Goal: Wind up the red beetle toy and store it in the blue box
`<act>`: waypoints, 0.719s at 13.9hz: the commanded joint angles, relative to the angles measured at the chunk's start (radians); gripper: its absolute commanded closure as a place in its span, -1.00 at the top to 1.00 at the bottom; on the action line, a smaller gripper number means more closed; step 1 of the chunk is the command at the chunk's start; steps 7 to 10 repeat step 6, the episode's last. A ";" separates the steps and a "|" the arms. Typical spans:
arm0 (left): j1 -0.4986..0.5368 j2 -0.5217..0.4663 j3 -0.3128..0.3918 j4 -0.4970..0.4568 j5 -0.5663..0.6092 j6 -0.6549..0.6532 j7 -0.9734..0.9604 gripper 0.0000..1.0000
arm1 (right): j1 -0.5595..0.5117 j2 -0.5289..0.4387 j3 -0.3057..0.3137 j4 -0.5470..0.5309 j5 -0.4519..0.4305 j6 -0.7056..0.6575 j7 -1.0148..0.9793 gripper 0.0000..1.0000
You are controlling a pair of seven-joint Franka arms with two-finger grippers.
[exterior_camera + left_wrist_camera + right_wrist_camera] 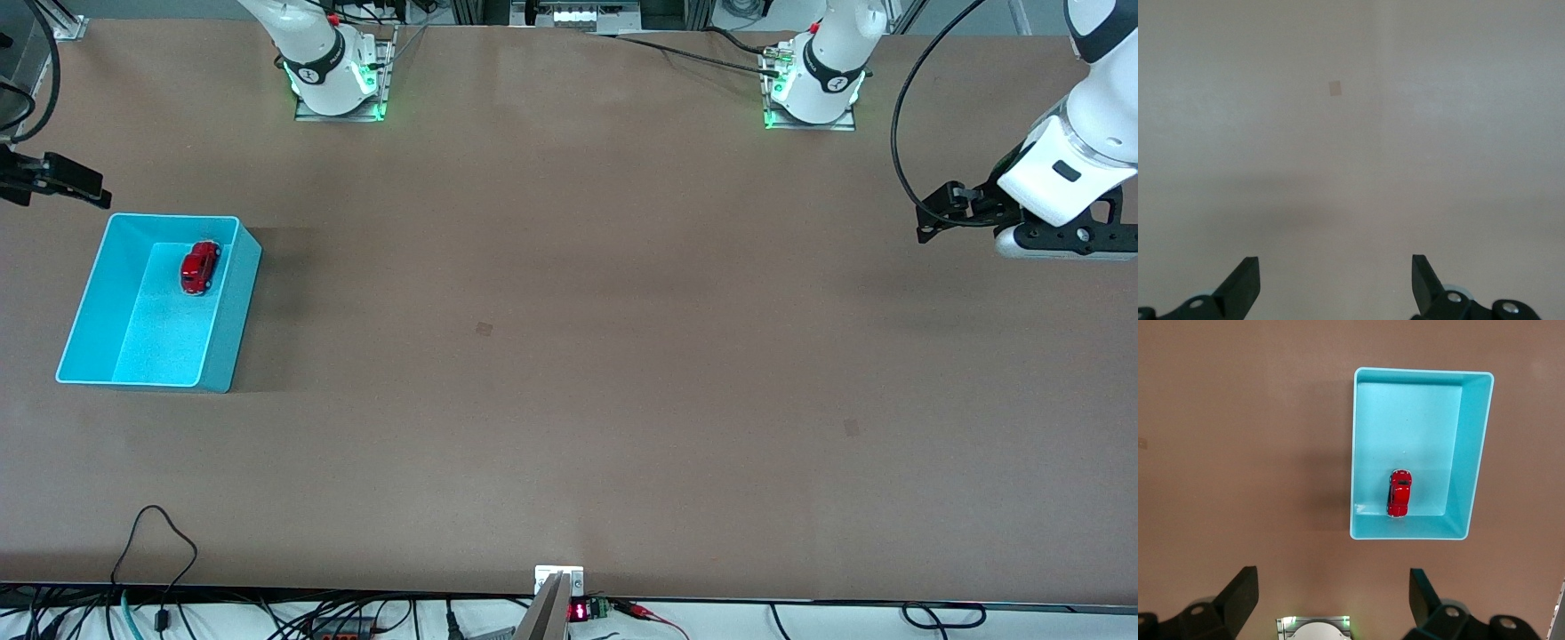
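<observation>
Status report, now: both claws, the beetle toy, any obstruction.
Left claw open, empty, over bare table. Right claw open, empty, up beside the blue box. Red beetle toy inside box. Nothing in the way.

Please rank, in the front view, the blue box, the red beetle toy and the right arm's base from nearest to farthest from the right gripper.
From the right gripper, at the right arm's end of the table:
1. The blue box, just below it in the view.
2. The red beetle toy, inside the box near its nearer end.
3. The right arm's base, at the table's top edge.
</observation>
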 commanded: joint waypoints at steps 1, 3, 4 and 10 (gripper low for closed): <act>-0.003 0.003 0.002 0.020 -0.017 -0.020 0.014 1.00 | -0.001 -0.020 0.001 0.011 0.011 -0.044 0.005 1.00; -0.003 0.002 0.002 0.020 -0.017 -0.020 0.014 1.00 | -0.001 -0.020 0.001 0.009 0.012 -0.041 0.004 1.00; -0.003 0.001 0.002 0.020 -0.017 -0.020 0.014 1.00 | -0.001 -0.020 0.001 0.008 0.011 -0.039 0.004 1.00; -0.005 0.003 0.002 0.020 -0.016 -0.021 0.014 1.00 | -0.001 -0.018 0.001 0.006 0.011 -0.036 0.005 1.00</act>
